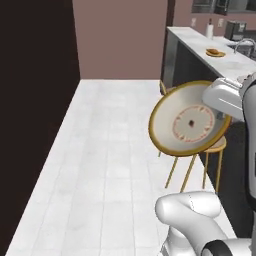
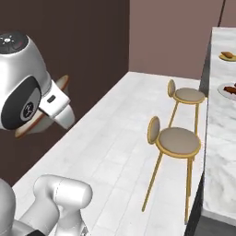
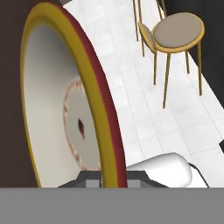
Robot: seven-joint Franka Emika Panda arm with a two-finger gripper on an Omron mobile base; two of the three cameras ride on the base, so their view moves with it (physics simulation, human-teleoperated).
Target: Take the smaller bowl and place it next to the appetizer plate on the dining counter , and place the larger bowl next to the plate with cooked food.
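The larger bowl (image 1: 187,121), cream with a golden-brown rim and a reddish ring on its base, hangs tipped on edge above the white floor. My gripper (image 3: 113,177) is shut on its rim, the hand (image 1: 220,96) covering the bowl's upper right edge. From the right base camera just parts of the bowl's brown rim and pale side show behind the hand. The appetizer plate (image 1: 215,53) lies on the dining counter (image 1: 196,40), far ahead. The plate with cooked food (image 2: 228,90) sits on the counter (image 2: 219,138), nearer than the appetizer plate (image 2: 227,56). The smaller bowl is out of view.
Two gold-legged stools (image 2: 179,140) (image 2: 188,95) stand along the counter's front; both stand beyond the bowl. A dark wall (image 1: 30,125) runs along the left. White tiled floor (image 1: 110,150) lies between wall and counter.
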